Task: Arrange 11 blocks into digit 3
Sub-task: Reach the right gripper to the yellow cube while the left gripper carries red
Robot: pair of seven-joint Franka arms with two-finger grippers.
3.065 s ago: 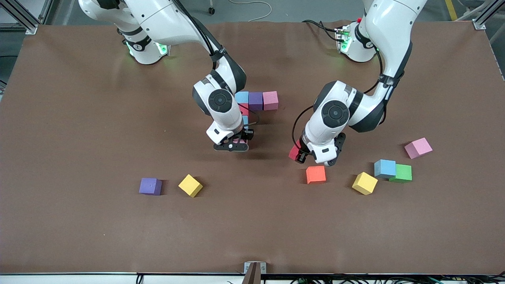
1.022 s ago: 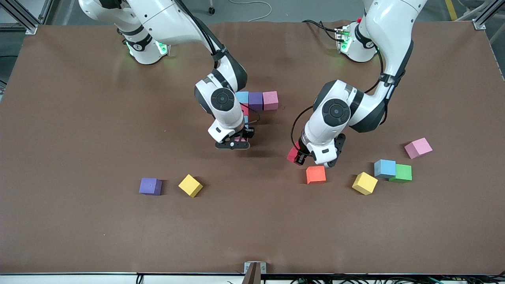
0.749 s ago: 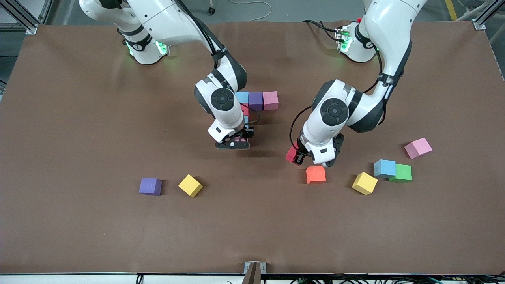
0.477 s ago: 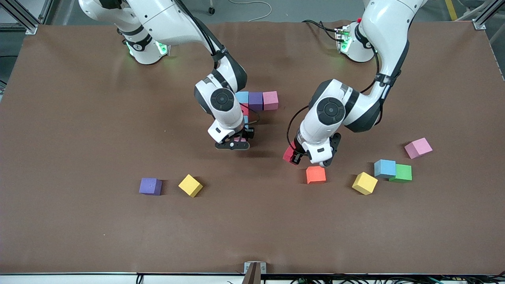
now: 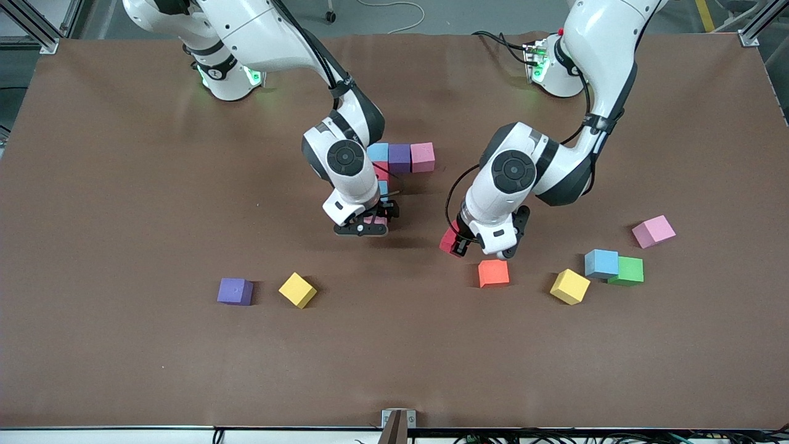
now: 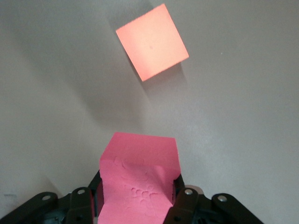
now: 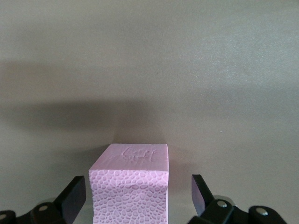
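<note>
A bar of blue (image 5: 378,152), purple (image 5: 399,157) and pink (image 5: 423,156) blocks lies mid-table. A red block (image 5: 381,171) and a blue one (image 5: 383,187) run from it toward the front camera, partly hidden by the right arm. At that line's near end my right gripper (image 5: 365,227) (image 7: 138,191) stands open around a pink block (image 5: 375,220) (image 7: 131,186), with its fingers (image 7: 74,193) clear of the block's sides. My left gripper (image 5: 470,243) (image 6: 138,196) is shut on a red block (image 5: 449,240) (image 6: 140,172), squeezing it, well above the table by the orange block (image 5: 494,272) (image 6: 152,41).
Loose purple (image 5: 235,290) and yellow (image 5: 298,290) blocks lie toward the right arm's end, nearer the camera. Toward the left arm's end lie a yellow block (image 5: 569,286), a blue block (image 5: 601,263) touching a green cube (image 5: 627,271), and a pink block (image 5: 654,231).
My right gripper has opened and let go of the pink block, which now rests on the table. My left arm has carried the red block a little toward the right arm's end.
</note>
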